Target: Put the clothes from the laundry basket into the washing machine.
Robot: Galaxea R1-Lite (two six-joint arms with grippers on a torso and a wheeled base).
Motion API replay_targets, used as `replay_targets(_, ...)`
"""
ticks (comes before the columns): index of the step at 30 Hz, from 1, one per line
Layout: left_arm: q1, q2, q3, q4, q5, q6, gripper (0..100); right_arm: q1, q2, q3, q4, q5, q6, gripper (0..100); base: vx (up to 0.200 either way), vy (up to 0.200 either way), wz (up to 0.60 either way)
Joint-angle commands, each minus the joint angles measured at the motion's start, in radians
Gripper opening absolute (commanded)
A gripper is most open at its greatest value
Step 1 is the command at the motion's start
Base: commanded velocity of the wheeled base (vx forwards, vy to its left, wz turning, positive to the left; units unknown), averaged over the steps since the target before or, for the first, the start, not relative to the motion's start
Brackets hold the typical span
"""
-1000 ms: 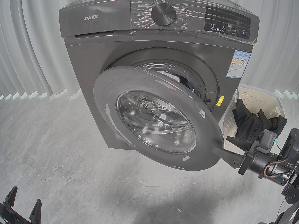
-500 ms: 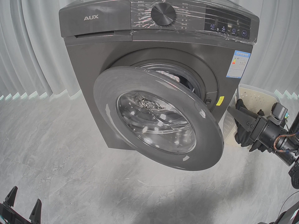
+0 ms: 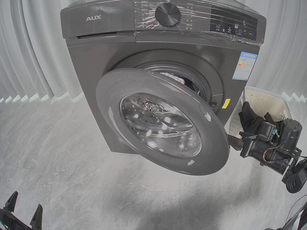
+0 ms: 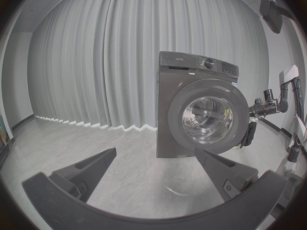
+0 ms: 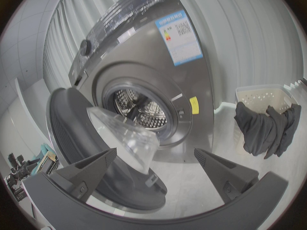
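Hovering spread and empty, your right claw (image 3: 236, 138) sits close to the washer door (image 3: 128, 90); swinging toward the black garment (image 3: 251, 120) on the laundry basket (image 3: 271, 95) rim could clip that door.

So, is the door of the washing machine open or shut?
Open. The door stands swung out from the washing machine, and the right wrist view looks straight into the drum.

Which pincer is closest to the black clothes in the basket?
The right pincer, open right by the laundry basket where the black clothes hang; the left pincer sits far off above bare floor.
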Motion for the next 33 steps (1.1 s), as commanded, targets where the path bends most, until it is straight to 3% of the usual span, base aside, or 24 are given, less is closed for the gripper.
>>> replay_targets(1,0.0,-0.016,0.016,0.0,0.0,0.0,100,0.037,0.041,0.045,-0.001,-0.002,-0.001,100,0.0,0.0,0.0)
replay_targets(10,0.0,-0.016,0.016,0.0,0.0,0.0,100,0.16,0.026,0.138,-0.01,-0.025,0.003,100,0.0,0.0,0.0)
replay_targets(15,-0.002,-0.016,0.016,0.0,0.0,0.0,100,0.152,0.035,0.127,-0.042,-0.029,0.003,100,0.0,0.0,0.0)
replay_targets(20,0.0,-0.016,0.016,0.0,0.0,0.0,100,0.105,0.167,0.041,-0.102,-0.107,0.003,100,0.0,0.0,0.0)
replay_targets(23,-0.002,-0.016,0.016,0.0,0.0,0.0,100,0.102,0.196,0.026,-0.115,-0.111,0.003,100,0.0,0.0,0.0)
replay_targets(24,0.0,-0.016,0.016,0.0,0.0,0.0,100,0.1,0.268,-0.023,-0.142,-0.117,0.005,100,0.0,0.0,0.0)
replay_targets(33,0.0,-0.016,0.016,0.0,0.0,0.002,100,0.108,0.457,-0.158,-0.214,-0.117,-0.001,100,0.0,0.0,0.0)
